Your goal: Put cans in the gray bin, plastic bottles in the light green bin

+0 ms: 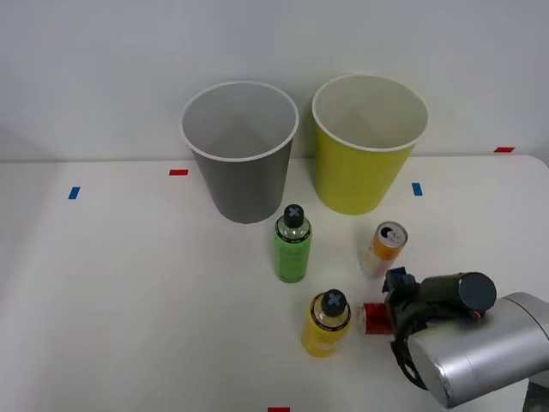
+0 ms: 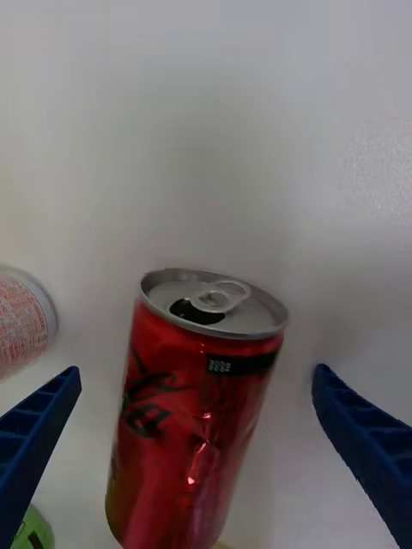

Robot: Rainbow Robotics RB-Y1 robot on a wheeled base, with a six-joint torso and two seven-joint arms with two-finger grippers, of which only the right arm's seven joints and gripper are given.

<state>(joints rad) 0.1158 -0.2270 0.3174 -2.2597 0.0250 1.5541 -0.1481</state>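
The shiny red can lies on its side between the two blue fingers of my right gripper, which is open, with a gap on each side of the can. In the front view the right gripper hides most of the red can. The orange-and-white can stands just beyond it. A yellow bottle is close to the red can's left and a green bottle stands farther back. Behind them are the gray bin and the light green bin, both showing pale insides.
My silver right arm fills the near right corner of the white table. Small red tape marks and blue tape marks lie on the surface. A plain wall rises right behind the bins.
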